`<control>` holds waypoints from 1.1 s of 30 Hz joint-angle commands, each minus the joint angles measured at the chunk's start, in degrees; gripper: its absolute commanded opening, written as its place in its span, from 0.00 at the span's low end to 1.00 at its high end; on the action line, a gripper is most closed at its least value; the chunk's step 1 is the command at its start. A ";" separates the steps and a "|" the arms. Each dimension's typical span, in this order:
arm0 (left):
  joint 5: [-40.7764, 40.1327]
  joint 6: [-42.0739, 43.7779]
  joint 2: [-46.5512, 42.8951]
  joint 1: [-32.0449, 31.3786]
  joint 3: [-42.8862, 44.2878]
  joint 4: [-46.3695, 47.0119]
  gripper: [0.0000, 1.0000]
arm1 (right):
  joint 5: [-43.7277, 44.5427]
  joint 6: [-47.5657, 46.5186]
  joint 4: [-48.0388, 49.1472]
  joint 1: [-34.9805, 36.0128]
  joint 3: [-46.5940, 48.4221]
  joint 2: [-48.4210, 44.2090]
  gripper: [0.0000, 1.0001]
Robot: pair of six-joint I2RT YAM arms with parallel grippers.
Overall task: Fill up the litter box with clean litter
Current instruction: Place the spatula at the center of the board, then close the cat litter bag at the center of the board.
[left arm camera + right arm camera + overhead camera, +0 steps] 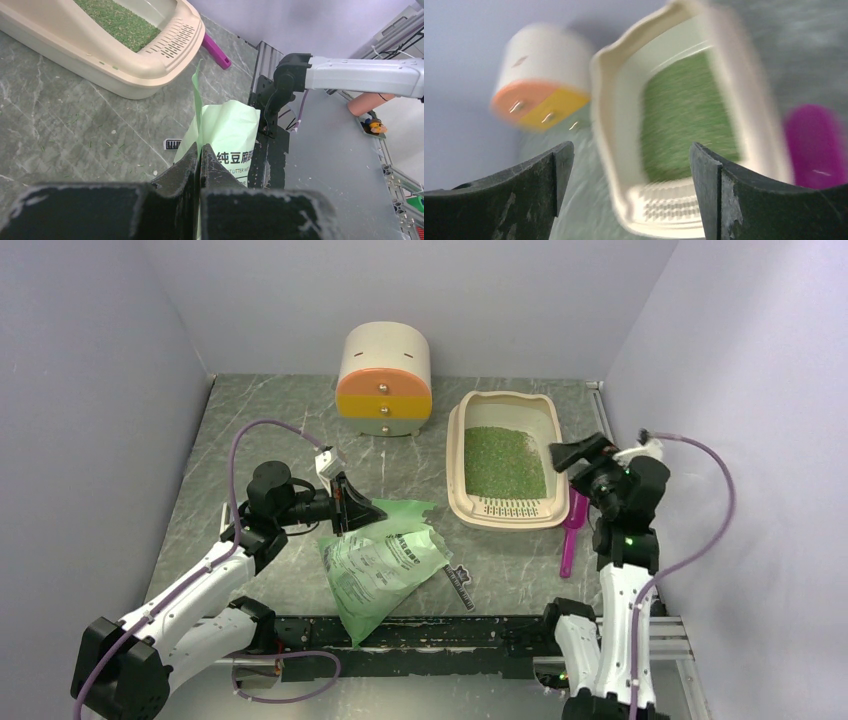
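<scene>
The beige litter box (pixel 456 455) stands at the back right, with clean litter (pixel 503 462) spread green over its floor. My left gripper (pixel 366 511) is shut on the top edge of a green printed bag (pixel 385 565) held up over the table. In the left wrist view a thin fold of the bag (pixel 231 131) sits pinched between the closed fingers of that gripper (pixel 200 151). My right gripper (pixel 562 454) hovers open by the box's right rim, holding nothing. The right wrist view is blurred; the gripper (pixel 629 165) frames the litter box (pixel 608 125) and litter (pixel 684 115).
A magenta scoop (pixel 573 532) lies right of the box, under the right arm. A round beige-and-orange drawer unit (pixel 384 380) stands at the back. A small black clip (pixel 461 588) lies beside the bag. Loose granules dot the table; walls close three sides.
</scene>
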 commanded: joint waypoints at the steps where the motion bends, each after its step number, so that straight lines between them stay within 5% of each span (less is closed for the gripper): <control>1: 1.29 0.56 -0.26 0.57 1.69 2.47 0.05 | -37.01 2.46 12.81 5.25 -3.41 3.72 0.88; 5: 1.55 0.35 -0.01 0.49 1.65 2.77 0.05 | -37.32 -2.43 4.97 13.35 -3.98 0.57 0.99; 12: 1.80 1.18 0.74 0.48 2.09 1.93 0.05 | -40.50 0.68 -5.10 19.52 -11.14 -6.34 1.00; 23: 1.68 1.61 1.58 0.53 2.78 1.45 0.05 | -33.18 16.84 6.51 29.48 -24.17 -11.17 1.00; 29: 1.14 1.56 1.42 0.40 2.74 1.03 0.05 | -19.99 20.04 18.34 50.11 -24.53 -1.98 1.00; 33: 1.13 1.81 1.43 0.31 3.19 0.41 0.05 | -11.30 21.22 27.55 57.40 -26.21 1.88 1.00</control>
